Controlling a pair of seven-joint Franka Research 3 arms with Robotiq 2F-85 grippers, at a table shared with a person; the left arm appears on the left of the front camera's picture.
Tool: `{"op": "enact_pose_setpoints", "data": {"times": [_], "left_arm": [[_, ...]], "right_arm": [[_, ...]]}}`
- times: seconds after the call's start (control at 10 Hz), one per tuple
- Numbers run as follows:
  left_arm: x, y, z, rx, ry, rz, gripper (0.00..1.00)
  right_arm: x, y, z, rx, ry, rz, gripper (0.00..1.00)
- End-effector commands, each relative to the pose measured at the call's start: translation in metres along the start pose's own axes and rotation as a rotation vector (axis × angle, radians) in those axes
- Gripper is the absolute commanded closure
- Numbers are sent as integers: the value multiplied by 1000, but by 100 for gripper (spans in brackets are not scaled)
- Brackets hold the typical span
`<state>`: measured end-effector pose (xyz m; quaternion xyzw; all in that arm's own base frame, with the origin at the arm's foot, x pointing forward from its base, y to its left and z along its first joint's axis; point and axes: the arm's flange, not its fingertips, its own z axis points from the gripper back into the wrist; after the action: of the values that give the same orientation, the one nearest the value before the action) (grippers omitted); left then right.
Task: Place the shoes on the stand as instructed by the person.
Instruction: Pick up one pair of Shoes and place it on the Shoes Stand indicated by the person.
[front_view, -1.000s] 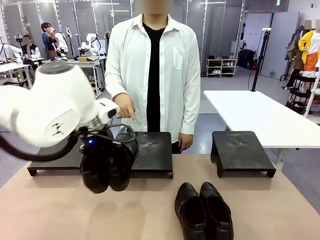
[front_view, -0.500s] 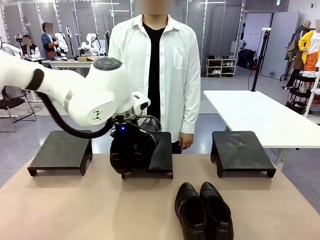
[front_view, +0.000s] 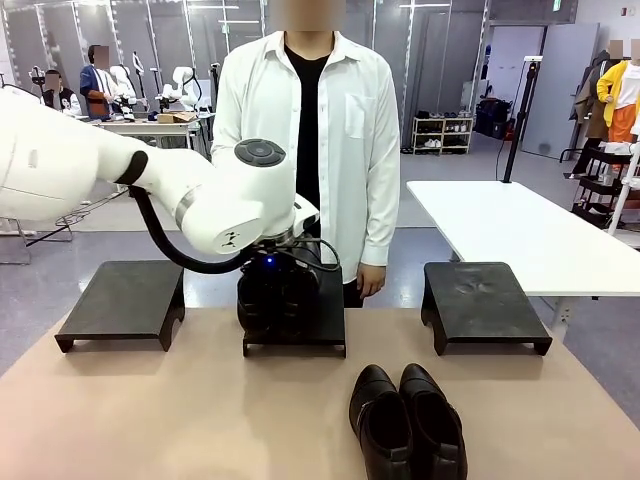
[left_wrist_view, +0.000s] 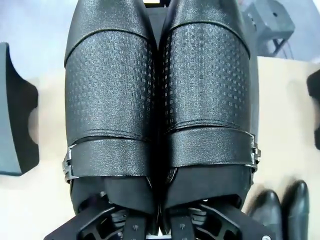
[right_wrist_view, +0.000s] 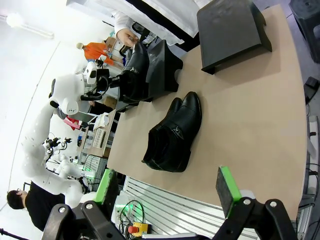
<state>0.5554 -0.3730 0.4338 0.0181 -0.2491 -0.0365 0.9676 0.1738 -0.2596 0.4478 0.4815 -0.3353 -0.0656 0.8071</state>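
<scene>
Left wrist view: the buckled pair of shoes (left_wrist_view: 160, 100) lies side by side and runs straight ahead of the left gripper (left_wrist_view: 160, 224). Its fingers are clenched on the rear openings of both shoes, and the fingertips are hidden inside. In the front view this pair hangs directly below those fingers at the middle stand (front_view: 325, 322); contact between soles and stand cannot be determined. The person (front_view: 305, 150) stands just beyond the fingers, behind that stand. The left stand (front_view: 120, 305) and right stand (front_view: 485, 305) sit to either side of the fingers, well apart. The right gripper (right_wrist_view: 167, 192) is released, with its green pads (right_wrist_view: 227, 189) wide apart and nothing between them. Ahead of these fingers the second pair of shoes (right_wrist_view: 172, 132) rests on the table (right_wrist_view: 260, 115).
</scene>
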Motion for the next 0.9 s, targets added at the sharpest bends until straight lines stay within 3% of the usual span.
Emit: {"op": "enact_pose_setpoints", "data": {"times": [0.0,0.8], "left_arm": [[18,-13,4,20,-77,1,90],[39,-26,-23,4,-56,4,90]], "right_arm": [[1,1,2,12,-6,17,0],[1,1,2,12,-6,17,0]]}}
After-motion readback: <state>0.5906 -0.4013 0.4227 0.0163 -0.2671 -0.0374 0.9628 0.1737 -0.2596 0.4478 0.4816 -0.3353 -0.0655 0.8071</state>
